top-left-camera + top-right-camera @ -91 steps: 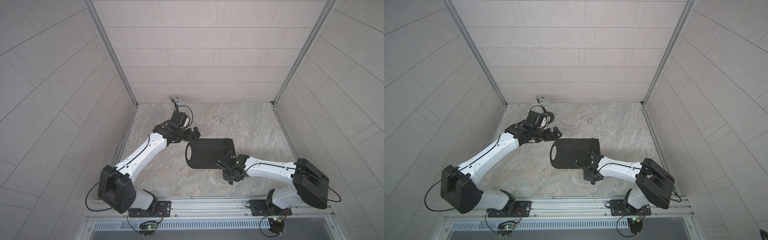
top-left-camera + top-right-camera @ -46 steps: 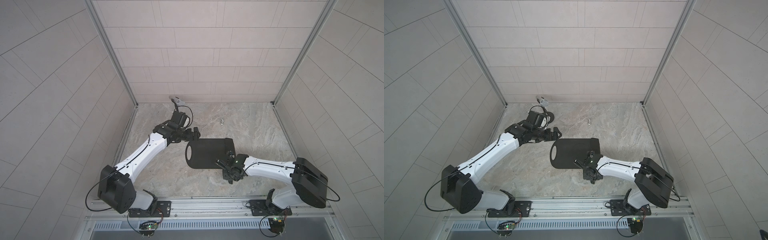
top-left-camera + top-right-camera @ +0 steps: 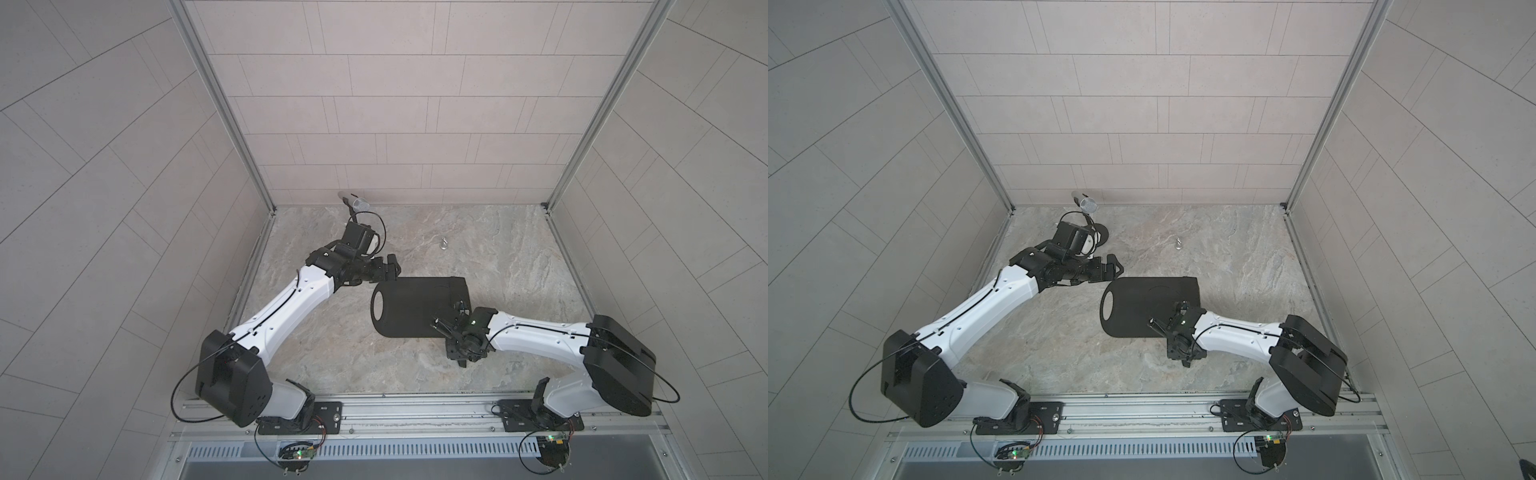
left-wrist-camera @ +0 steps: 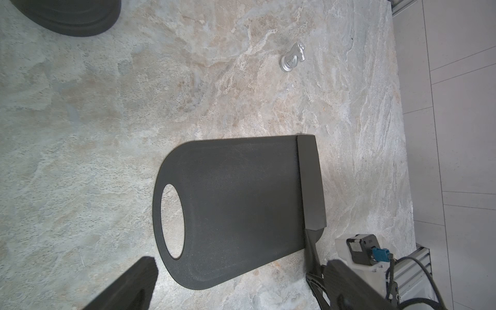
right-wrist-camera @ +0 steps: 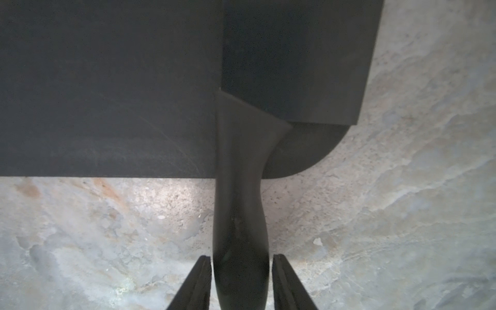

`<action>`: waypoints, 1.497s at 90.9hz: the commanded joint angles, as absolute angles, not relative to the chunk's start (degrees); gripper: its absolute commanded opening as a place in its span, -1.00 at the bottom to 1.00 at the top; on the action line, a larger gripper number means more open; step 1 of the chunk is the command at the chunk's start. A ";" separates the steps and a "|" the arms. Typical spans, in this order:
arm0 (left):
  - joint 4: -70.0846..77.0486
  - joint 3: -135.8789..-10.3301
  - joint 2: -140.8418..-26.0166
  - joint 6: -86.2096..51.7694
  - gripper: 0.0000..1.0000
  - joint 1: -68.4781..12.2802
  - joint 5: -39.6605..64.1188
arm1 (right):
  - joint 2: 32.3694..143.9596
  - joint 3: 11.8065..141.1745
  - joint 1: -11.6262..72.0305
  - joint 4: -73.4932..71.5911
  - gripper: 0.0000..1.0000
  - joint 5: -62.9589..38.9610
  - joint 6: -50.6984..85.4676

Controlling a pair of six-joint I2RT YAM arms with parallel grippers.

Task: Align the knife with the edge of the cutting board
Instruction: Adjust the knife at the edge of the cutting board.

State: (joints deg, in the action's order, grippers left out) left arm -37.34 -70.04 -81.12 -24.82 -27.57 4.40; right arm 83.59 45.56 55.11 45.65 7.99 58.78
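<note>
stone-look table (image 3: 332, 365), tiled walls (image 3: 395, 124); left hand (image 3: 392, 268) spread, right hand (image 5: 241, 261) seemingly slack round knife (image 4: 311, 185)

Your right tool (image 5: 241, 257) has slackened over the last second. Its fingers (image 5: 200, 279) were tighter on the knife (image 5: 243, 214) handle then. They now stand a thin gap off it on each side, flanking the handle rather than pinching it.

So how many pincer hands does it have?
2. The left gripper hovers open near the cutting board, at its handle-hole end; the right gripper straddles the knife handle, jaws slightly apart, at the opposite end.
</note>
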 commanded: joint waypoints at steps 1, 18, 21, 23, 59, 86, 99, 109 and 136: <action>-37.41 -69.52 -80.25 -24.07 1.00 -27.86 4.11 | 83.34 46.74 54.97 46.38 -0.15 9.10 58.44; -37.44 -69.49 -80.25 -24.00 1.00 -27.92 4.19 | 82.44 46.83 54.97 46.79 -0.01 9.01 58.04; -37.34 -69.53 -80.24 -24.02 1.00 -27.87 4.21 | 82.32 46.82 55.01 46.88 0.00 9.05 58.01; -37.42 -69.57 -80.24 -24.04 1.00 -27.91 4.15 | 82.21 46.84 55.00 46.92 0.00 8.99 58.01; -37.38 -69.54 -80.54 -24.08 1.00 -27.86 4.28 | 81.88 46.71 54.95 46.93 0.01 8.54 57.39; -37.38 -69.54 -80.61 -24.08 1.00 -27.97 4.15 | 82.40 46.76 55.01 46.80 -0.05 8.46 56.99; -37.37 -69.56 -80.66 -24.01 1.00 -27.86 4.21 | 82.61 46.68 55.02 46.63 -0.07 8.50 56.95; -37.38 -69.54 -80.60 -24.06 1.00 -27.92 4.22 | 82.95 46.71 55.01 46.58 -0.07 8.59 56.82; -37.44 -69.56 -80.63 -24.07 1.00 -27.91 3.95 | 83.85 47.08 54.51 46.67 -0.10 8.96 56.19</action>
State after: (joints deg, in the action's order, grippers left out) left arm -37.34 -70.04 -81.12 -24.82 -27.70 4.38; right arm 83.59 45.67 54.89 46.04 7.94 56.80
